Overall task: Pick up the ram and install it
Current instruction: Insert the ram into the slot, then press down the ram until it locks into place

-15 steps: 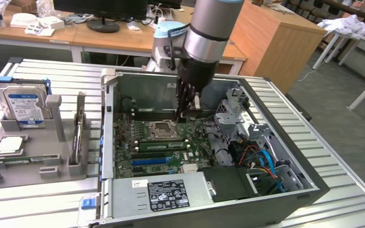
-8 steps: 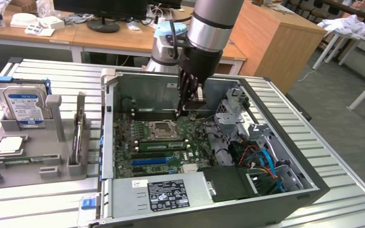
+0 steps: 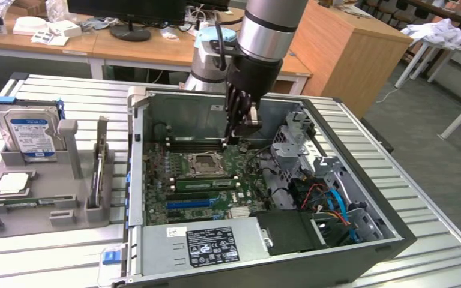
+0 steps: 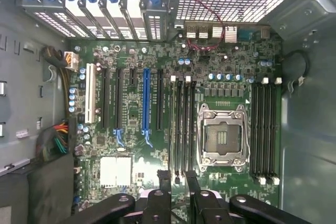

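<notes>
Ram (image 3: 204, 183), as I judge it, is the green stick standing on edge among the slots (image 4: 181, 129) just beside the socket (image 3: 206, 162), deep in the case (image 3: 374, 237). I cannot tell whether the end latches have snapped home. A second greenish strip (image 3: 26, 204) stands on edge in the tray (image 3: 30, 223) at the exterior view's left, well apart from me. It may be another stick, but I cannot be sure.

My gripper (image 4: 177, 178) hangs above the board (image 4: 131, 66), near one end of that same bank of slots. Its fingers (image 4: 164, 179) stand part-way apart with bare board showing between them, so I hold nothing and touch nothing.

On handling, this is my judgement. The ram is light and stiff but thin, and it would not forgive bending or twisting. Its lower edge carries the contacts, so I would keep off that. The grip belongs on the two flat faces near the top edge, at mid-length, so the stick hangs level. Pinched near one end, it would tilt and foul the slot. A modest squeeze should do, since the surface does not look slippery. Any seating force should go straight down and evenly along the top edge.
</notes>
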Available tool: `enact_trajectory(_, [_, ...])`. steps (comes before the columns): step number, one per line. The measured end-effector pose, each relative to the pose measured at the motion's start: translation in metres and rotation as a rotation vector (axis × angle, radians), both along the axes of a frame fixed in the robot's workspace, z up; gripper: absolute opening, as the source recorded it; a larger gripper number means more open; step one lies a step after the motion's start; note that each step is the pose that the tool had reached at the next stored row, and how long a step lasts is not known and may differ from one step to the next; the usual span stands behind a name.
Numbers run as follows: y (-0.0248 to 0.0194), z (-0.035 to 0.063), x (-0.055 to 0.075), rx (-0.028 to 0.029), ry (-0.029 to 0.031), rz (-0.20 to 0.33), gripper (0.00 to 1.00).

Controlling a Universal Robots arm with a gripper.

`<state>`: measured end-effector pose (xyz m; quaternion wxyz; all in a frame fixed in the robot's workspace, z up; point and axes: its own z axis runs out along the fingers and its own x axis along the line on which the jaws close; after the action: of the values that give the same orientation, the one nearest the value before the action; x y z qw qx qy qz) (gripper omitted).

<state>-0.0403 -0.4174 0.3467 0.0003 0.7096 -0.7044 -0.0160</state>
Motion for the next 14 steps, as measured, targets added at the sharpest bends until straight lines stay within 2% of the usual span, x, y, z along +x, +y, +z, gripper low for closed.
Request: enact_trajectory(14, [0.0,0.0019,0.0,0.0,0.0,0.0,0.25])
